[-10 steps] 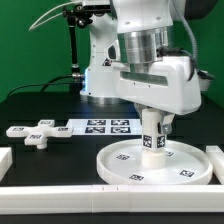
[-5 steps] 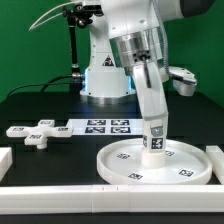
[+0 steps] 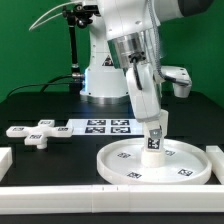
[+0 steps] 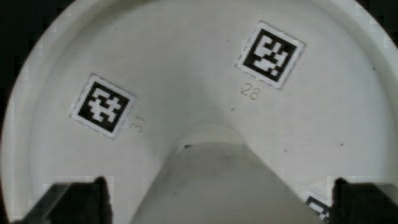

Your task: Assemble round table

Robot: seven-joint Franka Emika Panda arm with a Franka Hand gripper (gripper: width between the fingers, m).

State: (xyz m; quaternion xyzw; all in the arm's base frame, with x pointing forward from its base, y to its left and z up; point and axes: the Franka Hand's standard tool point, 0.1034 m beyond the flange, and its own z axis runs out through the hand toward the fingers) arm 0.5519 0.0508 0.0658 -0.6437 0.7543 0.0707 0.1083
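Exterior view, rimmed round disc near the worktop's front edge, short leg upright on its hub, gripper jaws spread around the leg, holding nothing, cross-shaped foot well apart.

One disc, one leg, one cross foot

The black table carries a large white round disc near its front, toward the exterior view's right. A white cross-shaped foot lies flat toward the left. The marker board lies just beside the foot, behind the disc. White border bars edge the table's front.
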